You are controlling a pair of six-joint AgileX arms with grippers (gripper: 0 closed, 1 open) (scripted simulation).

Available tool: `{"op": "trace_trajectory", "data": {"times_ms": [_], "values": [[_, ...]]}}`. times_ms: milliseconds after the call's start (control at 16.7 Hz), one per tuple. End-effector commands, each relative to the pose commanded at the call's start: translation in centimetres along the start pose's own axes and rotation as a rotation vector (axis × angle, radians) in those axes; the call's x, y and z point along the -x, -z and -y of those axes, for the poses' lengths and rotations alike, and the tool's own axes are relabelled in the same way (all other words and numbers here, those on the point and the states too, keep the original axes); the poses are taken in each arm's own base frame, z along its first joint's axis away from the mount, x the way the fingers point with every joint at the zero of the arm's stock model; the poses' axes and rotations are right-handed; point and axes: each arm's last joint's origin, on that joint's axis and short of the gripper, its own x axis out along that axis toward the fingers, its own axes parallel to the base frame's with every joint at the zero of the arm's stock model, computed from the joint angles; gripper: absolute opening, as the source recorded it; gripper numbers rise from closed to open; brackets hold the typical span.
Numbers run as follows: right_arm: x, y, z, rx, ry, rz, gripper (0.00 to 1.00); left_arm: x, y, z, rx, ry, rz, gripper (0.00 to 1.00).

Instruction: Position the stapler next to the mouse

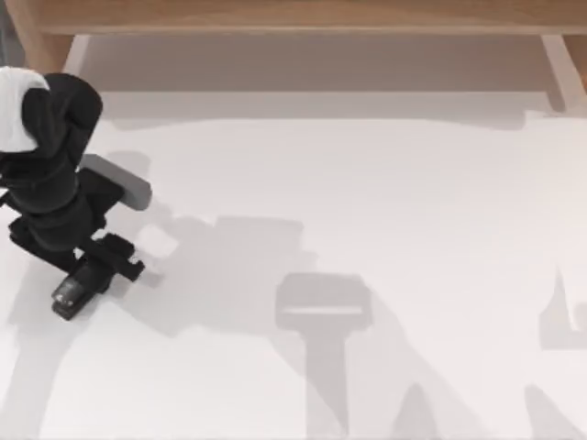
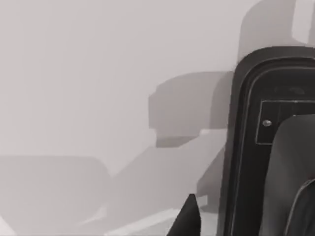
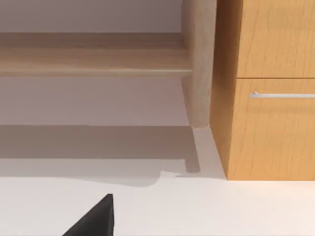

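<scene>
The left pincer (image 1: 92,273) sits low in the left part of the top view, at the end of the black left arm (image 1: 50,174). It appears to be still open over the stapler (image 1: 71,295), near the upper end; the fingers are mostly hidden under the arm, so I judge this from how the stapler hangs out from beneath them. In the left wrist view the stapler (image 2: 268,147) fills the right side of the frame as a dark rounded body, with one black fingertip (image 2: 189,219) poking up at the bottom edge.

The stapler's long axis runs on a diagonal, from upper right under the pincer down to lower left, where its end with pale markings points toward the lower left corner of the top view.

As for progress: the stapler looks about to be picked up, yet the placing is not done. No mouse can be made out on the white surface (image 1: 385,183), so where it should go cannot be told.

The right pincer (image 3: 93,219) shows as a dark tip at the bottom of its wrist view, facing a wooden cabinet (image 3: 270,98); whether it is wide or narrow I cannot tell.
</scene>
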Motion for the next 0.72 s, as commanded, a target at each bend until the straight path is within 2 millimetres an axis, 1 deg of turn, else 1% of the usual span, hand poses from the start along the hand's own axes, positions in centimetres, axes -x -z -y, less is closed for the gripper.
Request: {"op": "trace_trajectory", "data": {"times_ms": [240, 300, 720], "values": [[0.00, 0.00, 0.00, 0.000, 0.000, 0.000, 1.00, 0.00, 0.00, 0.00, 0.000, 0.000, 0.000, 0.02], [0.00, 0.00, 0.00, 0.000, 0.000, 0.000, 1.00, 0.00, 0.00, 0.00, 0.000, 0.000, 0.000, 0.00], [0.00, 0.00, 0.00, 0.000, 0.000, 0.000, 1.00, 0.00, 0.00, 0.00, 0.000, 0.000, 0.000, 0.00]]}}
